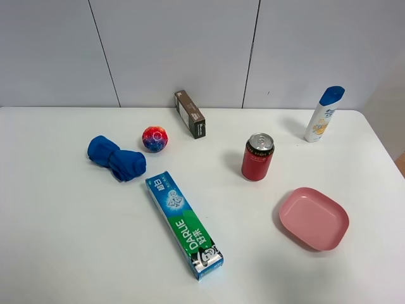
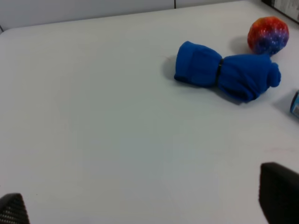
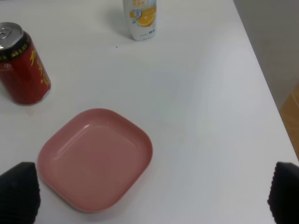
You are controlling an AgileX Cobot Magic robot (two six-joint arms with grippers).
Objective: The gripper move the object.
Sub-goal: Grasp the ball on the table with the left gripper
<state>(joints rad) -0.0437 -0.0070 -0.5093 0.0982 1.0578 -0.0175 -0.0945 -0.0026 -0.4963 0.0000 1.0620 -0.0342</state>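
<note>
On the white table (image 1: 76, 240) lie a blue rolled cloth (image 1: 116, 158), a multicoloured ball (image 1: 155, 139), a brown box (image 1: 190, 114), a red can (image 1: 257, 157), a green-and-blue toothpaste box (image 1: 183, 224), a pink plate (image 1: 314, 218) and a white bottle with a blue cap (image 1: 324, 114). Neither gripper shows in the exterior high view. My left gripper (image 2: 145, 205) is open and empty, some way short of the cloth (image 2: 226, 72) and ball (image 2: 267, 35). My right gripper (image 3: 152, 196) is open and empty, short of the plate (image 3: 96, 156), with the can (image 3: 22, 65) and bottle (image 3: 140, 18) beyond.
A grey panelled wall (image 1: 190, 44) backs the table. The table's right edge (image 3: 266, 93) runs close to the plate and bottle. Bare tabletop lies in front of the left gripper (image 2: 93, 116).
</note>
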